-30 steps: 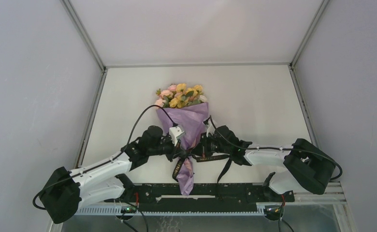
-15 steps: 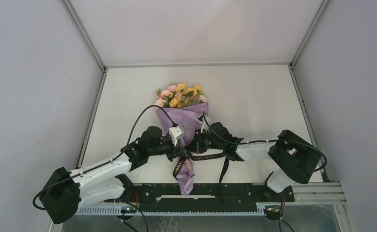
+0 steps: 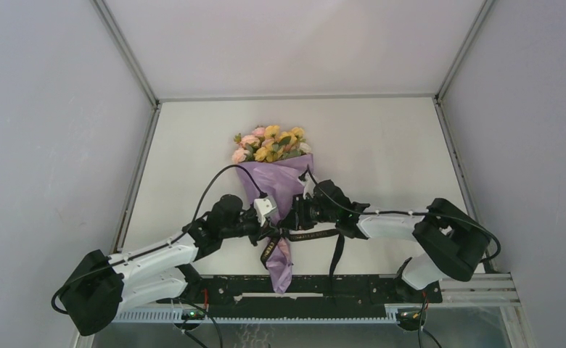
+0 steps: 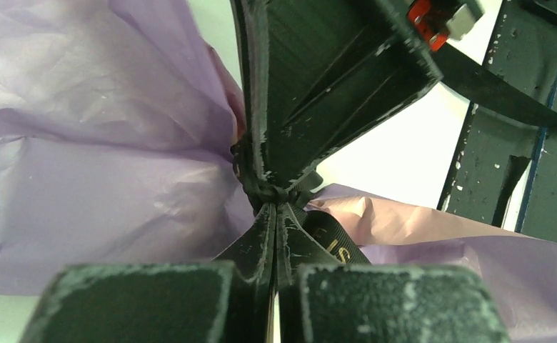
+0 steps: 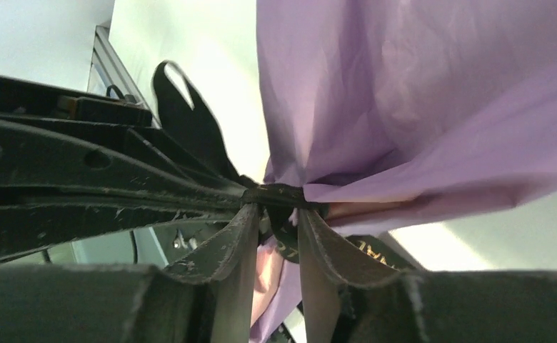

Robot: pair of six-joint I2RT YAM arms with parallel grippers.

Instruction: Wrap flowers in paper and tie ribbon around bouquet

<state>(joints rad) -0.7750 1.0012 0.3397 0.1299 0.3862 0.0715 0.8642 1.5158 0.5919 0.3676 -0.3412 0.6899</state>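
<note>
Bouquet (image 3: 279, 185) lying along the middle of the desk (image 3: 382, 145), flowers (image 3: 269, 143) toward the far edge, tapered paper (image 3: 286, 177) tail toward the near edge. The ribbon (image 3: 316, 235) circles the narrow waist, with loose ends trailing toward the near edge. Left pincer (image 4: 272, 207): fingers pressed together, tips at the ribbon's knot; whether a strand lies between them cannot be told. Right pincer (image 5: 276, 214): fingers slightly spread, tips on either side of the same knot, pinching nothing.
</note>
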